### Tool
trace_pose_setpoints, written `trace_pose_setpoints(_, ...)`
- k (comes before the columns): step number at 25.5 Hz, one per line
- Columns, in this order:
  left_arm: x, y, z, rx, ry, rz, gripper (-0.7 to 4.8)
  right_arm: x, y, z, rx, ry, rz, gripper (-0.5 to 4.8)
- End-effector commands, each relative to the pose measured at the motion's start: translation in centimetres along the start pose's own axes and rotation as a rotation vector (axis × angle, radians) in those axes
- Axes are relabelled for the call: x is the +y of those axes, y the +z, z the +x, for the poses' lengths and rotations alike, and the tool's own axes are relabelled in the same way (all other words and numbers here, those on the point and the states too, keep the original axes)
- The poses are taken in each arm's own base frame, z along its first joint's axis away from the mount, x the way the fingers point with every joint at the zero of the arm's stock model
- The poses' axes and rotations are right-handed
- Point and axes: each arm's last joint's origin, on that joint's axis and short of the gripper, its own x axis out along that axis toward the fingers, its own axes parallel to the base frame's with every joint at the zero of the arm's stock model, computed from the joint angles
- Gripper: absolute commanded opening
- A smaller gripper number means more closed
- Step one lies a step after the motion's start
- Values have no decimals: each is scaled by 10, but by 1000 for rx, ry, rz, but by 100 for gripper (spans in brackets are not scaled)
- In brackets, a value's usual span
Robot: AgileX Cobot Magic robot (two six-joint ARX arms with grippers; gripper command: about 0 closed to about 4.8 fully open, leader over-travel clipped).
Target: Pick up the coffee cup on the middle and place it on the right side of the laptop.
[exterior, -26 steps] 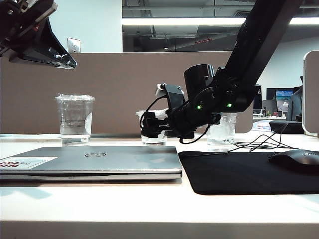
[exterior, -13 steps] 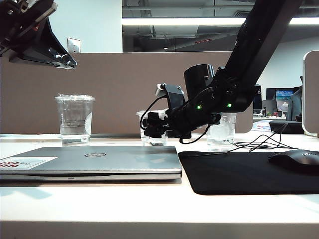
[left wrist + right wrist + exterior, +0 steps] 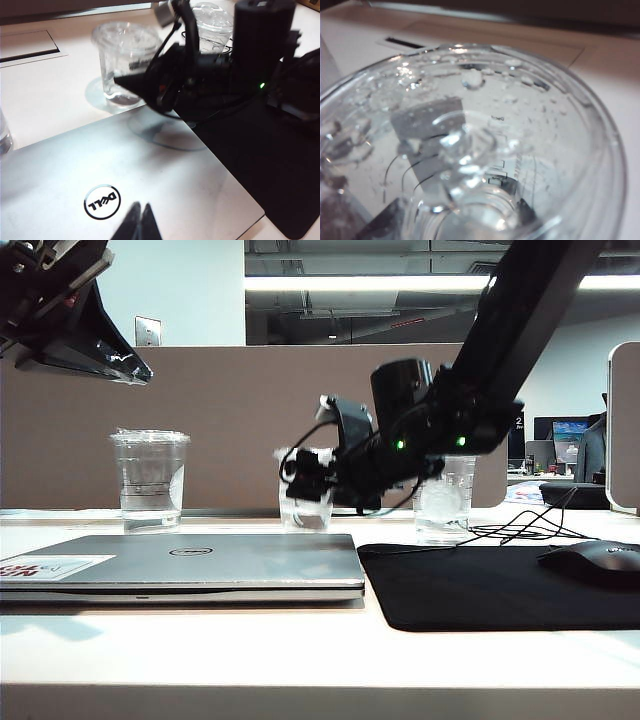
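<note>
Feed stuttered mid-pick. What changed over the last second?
The right claw, shut on the coffee cup, has risen slightly, lifting the cup off the table. The left claw over the laptop, the two other cups and the mouse stayed put.

"DELL" logo on laptop [image 3: 102, 201] lid

right gripper [image 3: 305, 483] clamped; left gripper [image 3: 139, 222] closed.
</note>
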Motion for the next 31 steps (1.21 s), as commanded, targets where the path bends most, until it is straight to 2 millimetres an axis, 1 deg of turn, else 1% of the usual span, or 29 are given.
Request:
trace_pose_setpoints(1,0,1,0,-9,-3,0,-5,3,27,-9,-64,17,-22,261)
trace_pose_setpoints(7,0,1,0,-9,-3,0,-5,0,49,-22,-85,42,-25,261)
trace_pose_setpoints(11,0,1,0,-10,-3,0,-5,1,56,-27,-88,48,-27,261)
trace_pose_setpoints(13,0,1,0,-12,-3,1,-5,3,55,-34,-81,66,-29,262)
trace_pose_setpoints(20,0,-1,0,-7,-3,-1,-5,12,36,-84,-112,60,-36,265)
trace_pose_setpoints(22,0,-4,0,1,-3,-4,-5,16,24,-112,-100,38,-55,265)
trace_pose_setpoints(23,0,-5,0,4,-3,-5,-5,17,21,-120,-100,20,-60,265)
trace_pose_setpoints(28,0,-4,0,-5,-3,-2,-5,22,7,-149,-100,-19,-77,265)
trace_pose_setpoints(31,0,-4,0,-10,-4,0,-5,24,-3,-162,-79,-36,-71,265)
